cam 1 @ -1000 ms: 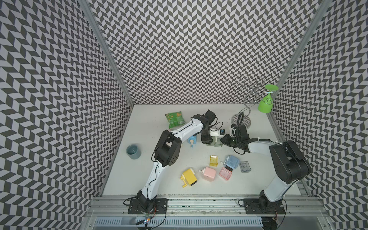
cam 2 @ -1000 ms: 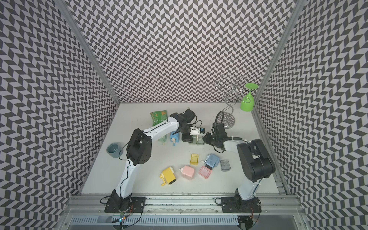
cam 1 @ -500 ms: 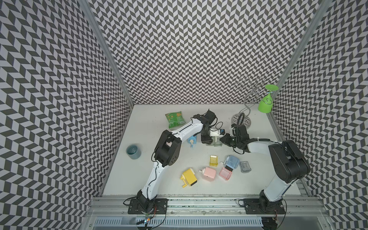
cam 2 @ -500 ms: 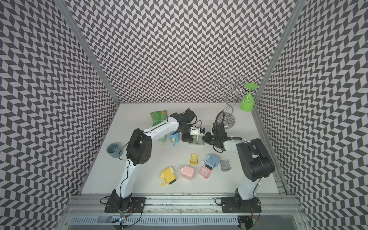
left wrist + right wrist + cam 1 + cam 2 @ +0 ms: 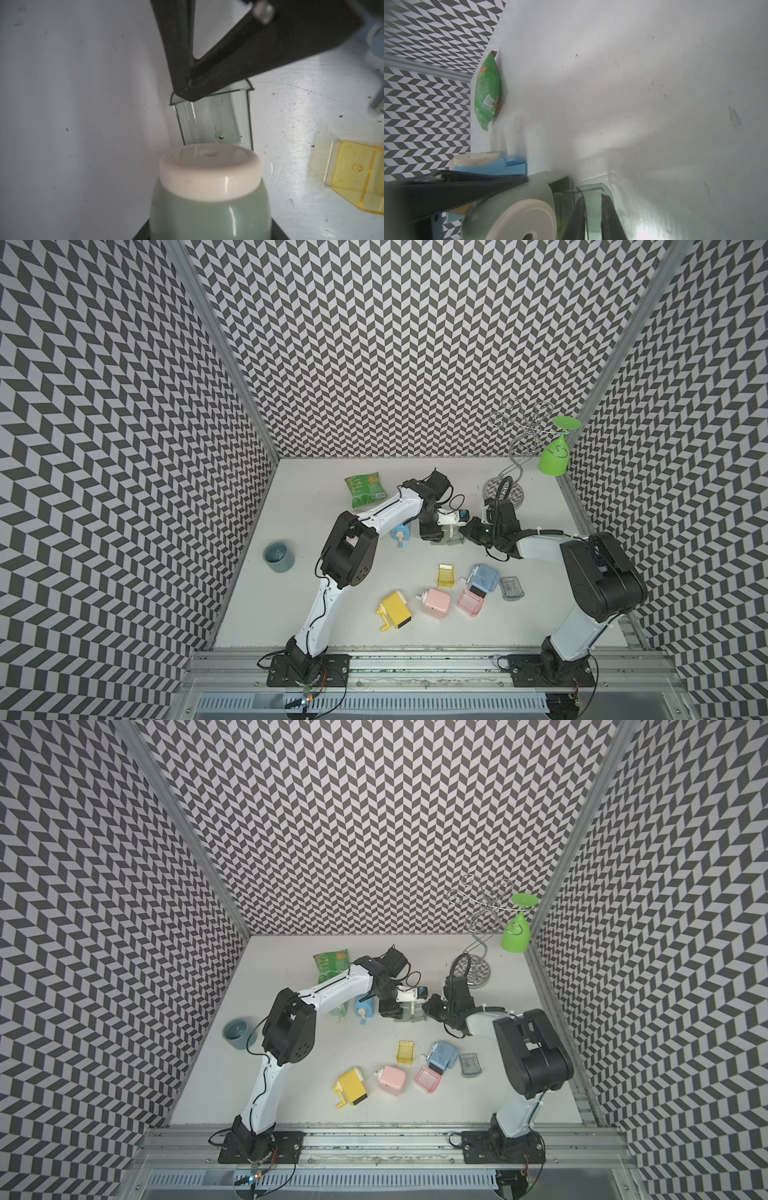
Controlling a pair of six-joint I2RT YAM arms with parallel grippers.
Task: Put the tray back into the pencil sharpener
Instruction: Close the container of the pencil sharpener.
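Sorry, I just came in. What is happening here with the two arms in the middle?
The left gripper holds the green sharpener. The right gripper pinches the end wall of the clear tray, whose other end sits at the sharpener's slot. The tray seems partly in; most of it sticks out.

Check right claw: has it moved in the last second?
No. In a top view the right claw sits where it was relative to the wire stand base, still pinching the clear tray at the green sharpener.
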